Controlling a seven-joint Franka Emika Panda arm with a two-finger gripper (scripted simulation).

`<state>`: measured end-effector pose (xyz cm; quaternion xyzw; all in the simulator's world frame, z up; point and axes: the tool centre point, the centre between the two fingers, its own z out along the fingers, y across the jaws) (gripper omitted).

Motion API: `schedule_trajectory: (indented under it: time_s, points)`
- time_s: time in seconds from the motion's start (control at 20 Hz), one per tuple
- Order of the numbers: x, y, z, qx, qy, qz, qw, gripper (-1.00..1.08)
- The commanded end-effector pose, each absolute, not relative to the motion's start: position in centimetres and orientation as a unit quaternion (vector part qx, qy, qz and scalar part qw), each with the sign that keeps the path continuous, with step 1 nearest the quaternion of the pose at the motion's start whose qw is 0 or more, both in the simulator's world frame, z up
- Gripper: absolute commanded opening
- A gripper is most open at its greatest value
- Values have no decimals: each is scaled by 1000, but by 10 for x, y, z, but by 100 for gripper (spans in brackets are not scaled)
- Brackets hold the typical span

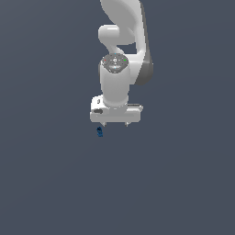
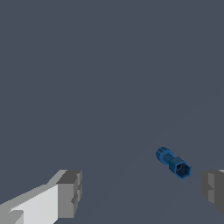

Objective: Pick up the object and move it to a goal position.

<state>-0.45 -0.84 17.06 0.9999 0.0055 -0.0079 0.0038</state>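
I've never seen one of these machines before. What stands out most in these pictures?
The big white robot arm dominates the exterior view, reaching down from the top against a plain dark grey ground. Its gripper points downward with its fingers spread apart. Near it, toward the exterior view's left, lies a tiny dark blue piece with knobbly ends, not held by anything.

Ground under me: one flat, plain slate-grey surface (image 1: pixel 50 183), no seams, edges or markings in either view. It fills both pictures to every border.

On it, a single item: the small dark blue object (image 1: pixel 99 132), elongated, with thicker knobbly ends. In my wrist view it (image 2: pixel 173 162) lies on its side, one hexagonal end facing the camera, the rounder end pointing away. Whether it sits fully flat on the surface I cannot tell.
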Motion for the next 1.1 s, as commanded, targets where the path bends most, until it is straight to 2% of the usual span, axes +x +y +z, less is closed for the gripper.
schedule_trajectory:
  time_s: [0.0, 0.45, 1.05]
  points:
    - [-5, -8, 171, 1000, 6, -8, 4, 100]
    - [-8, -28, 183, 1000, 5, -11, 16, 100]
    - [-10, -34, 175, 999, 31, -11, 14, 100]
